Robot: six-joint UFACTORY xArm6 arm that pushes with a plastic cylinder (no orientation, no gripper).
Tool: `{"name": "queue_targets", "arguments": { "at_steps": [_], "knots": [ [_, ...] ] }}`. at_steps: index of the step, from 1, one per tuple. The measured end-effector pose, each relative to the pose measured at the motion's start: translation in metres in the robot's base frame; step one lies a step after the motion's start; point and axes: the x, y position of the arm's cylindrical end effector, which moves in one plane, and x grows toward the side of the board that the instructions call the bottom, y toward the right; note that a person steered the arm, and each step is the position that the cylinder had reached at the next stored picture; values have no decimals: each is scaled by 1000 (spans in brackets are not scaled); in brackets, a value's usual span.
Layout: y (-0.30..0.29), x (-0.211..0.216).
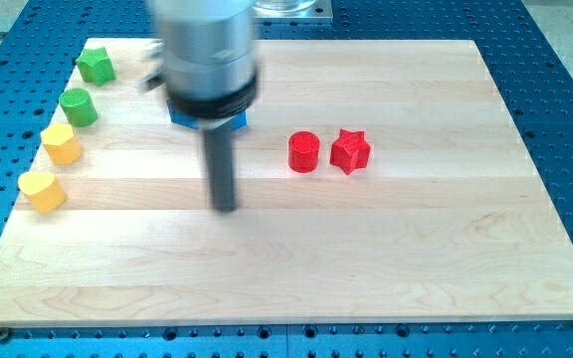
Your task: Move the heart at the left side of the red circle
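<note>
Since I have no jaws, nothing is held; my tip (226, 206) rests centre-left, well right of the yellow heart (42, 190), left of the red circle (304, 152). Heart looks light, rigid, slidable; I'd push its left face.

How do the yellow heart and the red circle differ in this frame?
The yellow heart is yellow and lobed; the red circle is red and round. The heart sits at the board's left edge, lowest in a column of blocks; the circle sits near the board's middle, just left of the red star. My tip lies between them, nearer the circle, touching neither. Both rest flat and look similar in size.
</note>
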Motion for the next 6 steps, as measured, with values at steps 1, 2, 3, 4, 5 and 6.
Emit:
{"name": "queue_targets", "arguments": {
  "at_steps": [1, 2, 3, 4, 5, 6],
  "knots": [
    [-128, 46],
    [-204, 40],
    [-191, 6],
    [-178, -29],
    [-162, -57],
    [-169, -58]
  ]
}}
